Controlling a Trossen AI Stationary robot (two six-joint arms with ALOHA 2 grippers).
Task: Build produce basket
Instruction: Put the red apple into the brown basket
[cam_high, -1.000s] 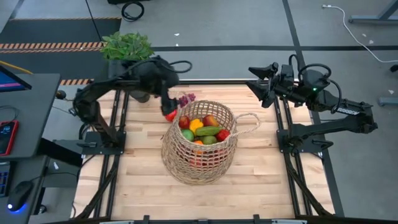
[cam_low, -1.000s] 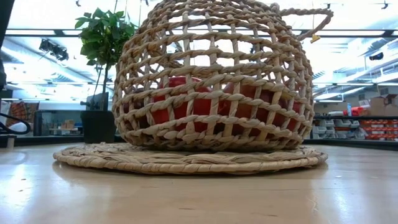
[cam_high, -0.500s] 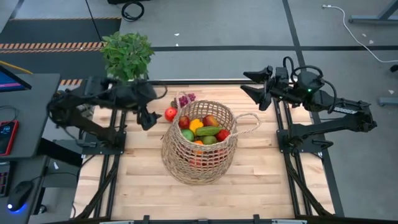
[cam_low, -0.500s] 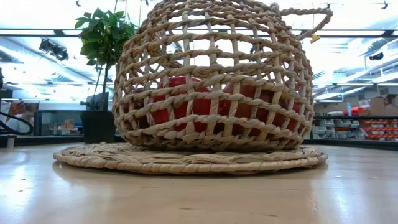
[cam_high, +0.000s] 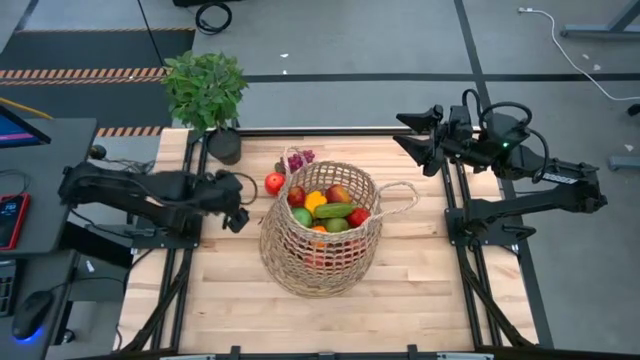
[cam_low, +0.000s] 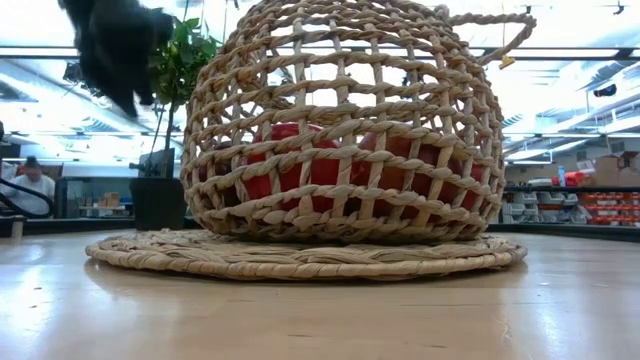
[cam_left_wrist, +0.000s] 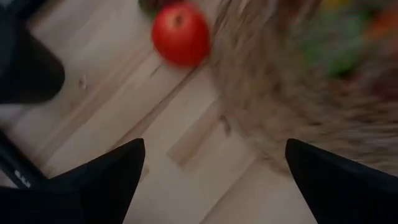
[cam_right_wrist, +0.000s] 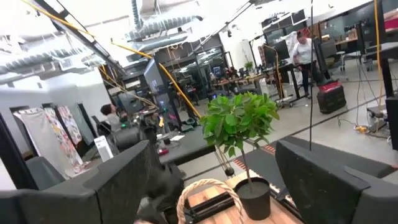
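Basket (cam_high: 320, 232) full of produce (cam_high: 322, 207), no readable labels; left hand (cam_high: 236, 208) wide, empty; right hand (cam_high: 410, 135) nearly fully open, empty.

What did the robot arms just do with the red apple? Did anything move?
The left end effector, open and empty, moved down and to the left, near the red apple. The apple still lies on the table beside the basket. The right end effector, the basket and its produce stayed put.
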